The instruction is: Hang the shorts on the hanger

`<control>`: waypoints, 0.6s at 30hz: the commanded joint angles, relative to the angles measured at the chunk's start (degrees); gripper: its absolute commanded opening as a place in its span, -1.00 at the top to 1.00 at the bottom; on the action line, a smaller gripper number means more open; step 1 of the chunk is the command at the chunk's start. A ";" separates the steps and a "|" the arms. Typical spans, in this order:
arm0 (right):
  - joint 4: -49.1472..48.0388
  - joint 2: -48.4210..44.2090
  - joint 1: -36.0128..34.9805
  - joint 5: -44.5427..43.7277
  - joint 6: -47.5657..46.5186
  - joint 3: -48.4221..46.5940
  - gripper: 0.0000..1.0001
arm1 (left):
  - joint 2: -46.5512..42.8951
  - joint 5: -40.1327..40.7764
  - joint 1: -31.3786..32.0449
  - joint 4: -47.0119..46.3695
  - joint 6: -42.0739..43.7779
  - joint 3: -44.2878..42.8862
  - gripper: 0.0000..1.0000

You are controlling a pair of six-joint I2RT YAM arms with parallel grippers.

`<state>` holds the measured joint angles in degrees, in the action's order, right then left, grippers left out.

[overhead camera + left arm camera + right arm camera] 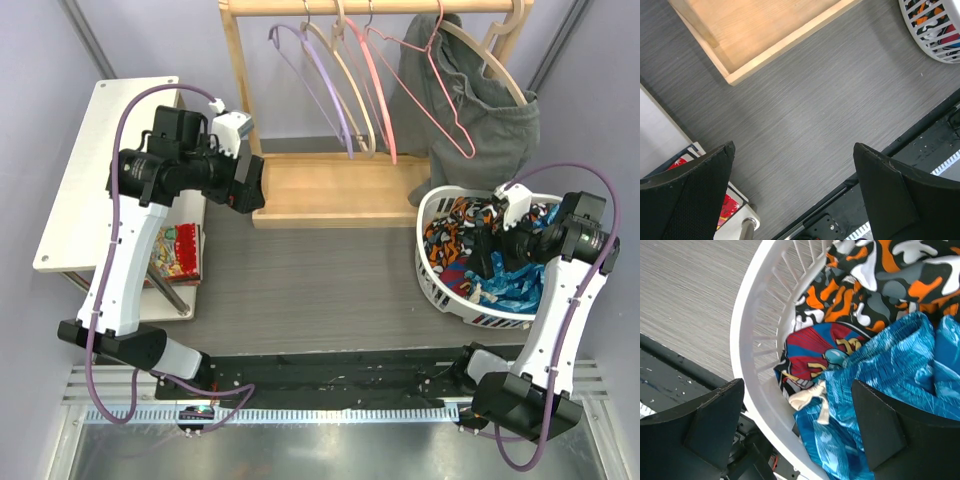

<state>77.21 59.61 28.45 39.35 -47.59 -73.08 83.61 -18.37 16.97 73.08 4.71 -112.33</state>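
Observation:
The blue shorts (890,370) with a teal print and a white drawstring (812,396) lie in the white basket (747,340), at the near side of the pile. In the top view they show at the basket's front (512,287). My right gripper (796,390) is open just above the drawstring and basket wall, holding nothing; in the top view it is over the basket (492,240). The thin pink wire hanger (440,122) hangs on the rail at the back, in front of a grey garment (490,110). My left gripper (794,146) is open and empty above the grey table, near the rack's base (248,190).
The wooden rack base (330,190) stands at the back centre. Purple (320,80), beige (345,90) and thicker salmon (378,90) hangers hang on the rail. Orange camouflage (865,285) and red-blue clothes (812,347) share the basket. A white side shelf (100,170) with a red packet (178,250) stands left.

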 commanded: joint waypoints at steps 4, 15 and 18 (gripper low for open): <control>-2.68 2.34 2.40 -4.81 2.95 -5.31 -0.87 | -2.23 1.58 -0.10 -1.18 2.58 -2.89 -1.00; 1.81 13.94 13.38 -16.57 -8.91 -11.91 -0.93 | -5.13 -0.60 -0.01 -5.32 5.75 -0.34 -1.00; 0.93 16.05 14.79 -19.92 -11.99 -10.86 -0.99 | -5.56 -2.19 0.43 -5.75 6.10 0.71 -1.00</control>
<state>76.90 73.56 41.32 26.30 -54.02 -83.22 79.20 -17.32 16.99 70.30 9.30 -112.77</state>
